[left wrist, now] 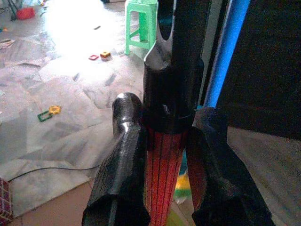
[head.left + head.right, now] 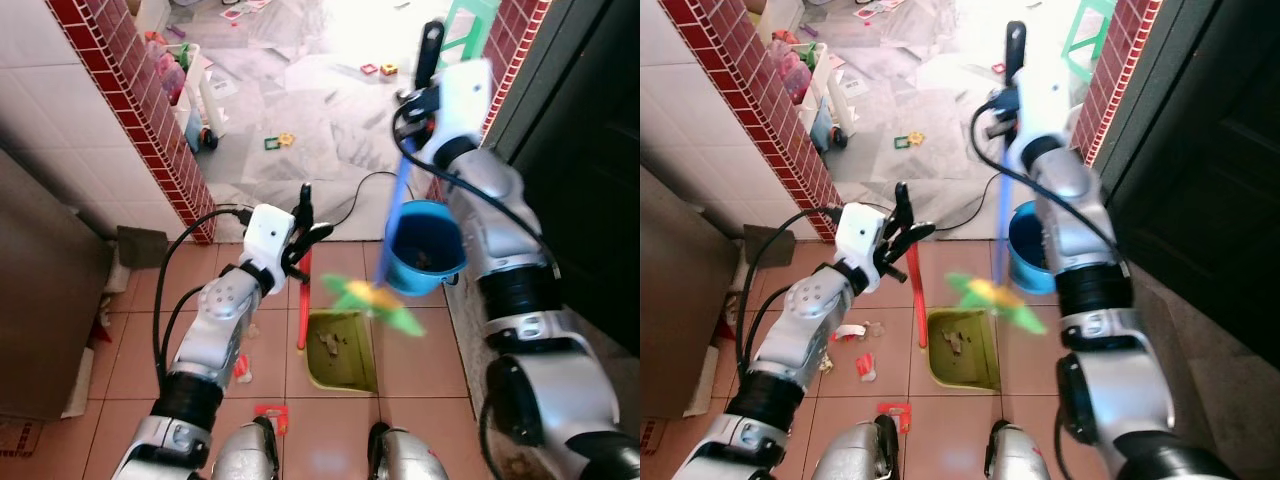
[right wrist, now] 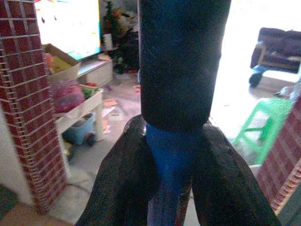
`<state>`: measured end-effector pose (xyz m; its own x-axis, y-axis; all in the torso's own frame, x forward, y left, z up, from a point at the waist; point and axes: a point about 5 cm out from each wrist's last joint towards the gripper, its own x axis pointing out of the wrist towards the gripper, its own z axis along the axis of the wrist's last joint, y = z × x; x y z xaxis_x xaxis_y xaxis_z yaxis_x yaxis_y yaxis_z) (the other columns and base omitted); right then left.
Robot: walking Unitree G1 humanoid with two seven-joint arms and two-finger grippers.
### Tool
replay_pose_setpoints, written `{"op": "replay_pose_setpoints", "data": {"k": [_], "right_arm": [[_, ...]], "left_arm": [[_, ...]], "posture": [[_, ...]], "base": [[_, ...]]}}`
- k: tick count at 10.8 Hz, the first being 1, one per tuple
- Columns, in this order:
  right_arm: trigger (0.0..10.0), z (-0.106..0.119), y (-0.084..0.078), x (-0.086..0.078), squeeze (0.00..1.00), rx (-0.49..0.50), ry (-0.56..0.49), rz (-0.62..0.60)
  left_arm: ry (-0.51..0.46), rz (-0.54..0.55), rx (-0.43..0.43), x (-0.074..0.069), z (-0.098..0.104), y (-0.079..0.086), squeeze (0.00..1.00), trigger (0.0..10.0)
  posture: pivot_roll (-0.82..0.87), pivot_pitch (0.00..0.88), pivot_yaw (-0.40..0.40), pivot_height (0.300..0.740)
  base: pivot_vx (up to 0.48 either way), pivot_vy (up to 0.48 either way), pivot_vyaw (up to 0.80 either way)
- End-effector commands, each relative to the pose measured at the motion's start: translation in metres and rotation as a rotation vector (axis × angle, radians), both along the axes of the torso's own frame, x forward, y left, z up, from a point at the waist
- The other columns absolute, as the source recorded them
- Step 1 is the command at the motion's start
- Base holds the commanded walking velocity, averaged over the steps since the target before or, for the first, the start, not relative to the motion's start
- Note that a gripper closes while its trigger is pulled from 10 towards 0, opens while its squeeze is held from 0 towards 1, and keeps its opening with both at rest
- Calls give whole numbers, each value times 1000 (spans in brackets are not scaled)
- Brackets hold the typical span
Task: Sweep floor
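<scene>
My left gripper (image 2: 303, 232) is shut on the red handle (image 2: 303, 300) of a green dustpan (image 2: 342, 352). The pan rests on the tiled floor with some dirt in it. In the left wrist view the fingers (image 1: 124, 155) clamp the red shaft just under its black cap (image 1: 174, 66). My right gripper (image 2: 428, 62) is raised high and shut just below the black grip of a blue broom handle (image 2: 402, 195). The broom's green and yellow bristles (image 2: 375, 298) hang blurred just above the pan's far right edge. In the right wrist view the fingers (image 3: 127, 179) squeeze the blue shaft (image 3: 171, 155).
A blue bucket (image 2: 425, 248) stands right of the pan by the dark door. Red brick pillars (image 2: 140, 110) frame a doorway onto pale marble floor with scattered toys (image 2: 278, 141), a black cable (image 2: 360, 195) and a green stool (image 1: 141, 21). Scraps (image 2: 865, 366) lie near my feet.
</scene>
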<state>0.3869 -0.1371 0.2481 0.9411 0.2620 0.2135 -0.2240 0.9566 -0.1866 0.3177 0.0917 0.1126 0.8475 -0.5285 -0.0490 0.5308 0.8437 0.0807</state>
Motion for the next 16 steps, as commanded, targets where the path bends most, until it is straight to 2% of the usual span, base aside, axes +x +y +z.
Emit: {"op": "replay_pose_setpoints", "data": {"k": [1,2,4,5,6,7,9,10,11,13,15,16], "right_arm": [[10000,19,6,-2,0,-7,-94,26],[10000,14,4,-2,0,-33,-103,22],[10000,-2,3,-4,0,-82,-98,14],[10000,-12,6,-5,0,-95,-82,21],[10000,-15,7,-5,0,-84,-77,26],[10000,-34,16,-10,0,-85,-28,57],[10000,-55,28,-18,0,-33,46,88],[10000,-54,40,-23,0,66,90,118],[10000,-45,47,-25,0,117,89,139],[10000,-8,57,-24,0,129,26,237],[10000,35,59,-28,0,106,-98,359],[10000,53,55,-30,0,77,-178,384]], "left_arm": [[16,-12,16,-4,-5,3,0,10000],[13,-38,6,-7,-1,4,0,10000],[0,-29,80,-9,-4,11,0,10000],[-11,73,141,-3,-9,21,0,10000],[-17,73,136,-3,-9,20,0,10000],[-43,192,157,1,-12,21,0,10000],[1,298,67,4,-20,21,0,10000],[0,359,74,5,-25,21,0,10000],[0,370,76,5,-26,21,0,10000],[-4,383,95,7,-27,23,0,10000],[2,391,99,8,-30,25,0,10000],[3,386,101,8,-31,24,0,10000]], "posture": [[-60,123,80,740],[-59,121,81,740],[-51,119,78,740],[-51,118,76,740],[-52,118,75,740],[-58,118,72,740],[-64,121,75,740],[-71,118,80,740],[-72,117,81,740],[-74,111,81,740],[-80,104,80,740],[-84,99,80,740]], "base": [[0,0,0],[0,0,0],[0,0,0],[0,0,0],[0,0,0],[0,0,0],[0,0,0],[0,0,0],[0,0,0],[0,0,0],[0,0,0],[0,0,0]]}}
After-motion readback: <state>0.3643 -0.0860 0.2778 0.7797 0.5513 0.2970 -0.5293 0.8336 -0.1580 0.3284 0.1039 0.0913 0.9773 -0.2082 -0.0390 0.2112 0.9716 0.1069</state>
